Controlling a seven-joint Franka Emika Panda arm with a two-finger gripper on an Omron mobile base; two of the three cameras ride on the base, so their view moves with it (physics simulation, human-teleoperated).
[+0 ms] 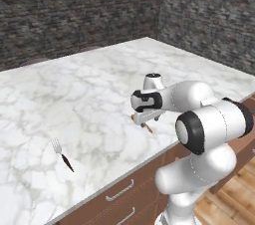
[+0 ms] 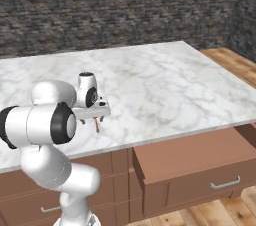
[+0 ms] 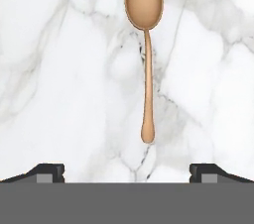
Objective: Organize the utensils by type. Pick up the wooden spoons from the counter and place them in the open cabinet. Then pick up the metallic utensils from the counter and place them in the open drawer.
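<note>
Over worktop (image 1: 99, 84): end effector (image 3: 127, 171) hovering above wooden spoon (image 3: 145, 54).
Jaws sitting fully apart, w/ nothing held; fork (image 1: 62, 153) lying well to the left.

You're looking at evenly lit, rendered pictures, bright with no single obvious lamp. The marble surface (image 1: 89, 94) reads almost white in the hand view, close to washed out, yet its grey veins stay crisp. The stone wall (image 1: 74, 5) behind sits noticeably dimmer, with a coarse, grainy texture. Shadows are faint: you get only a thin soft edge beside the wooden spoon (image 3: 145, 44). The arm's white shells carry smooth shading and mild highlights, no hard glare. There's no motion blur and no bending at the edges; the fork (image 1: 62, 153) looks slightly jagged and tiny.
</note>
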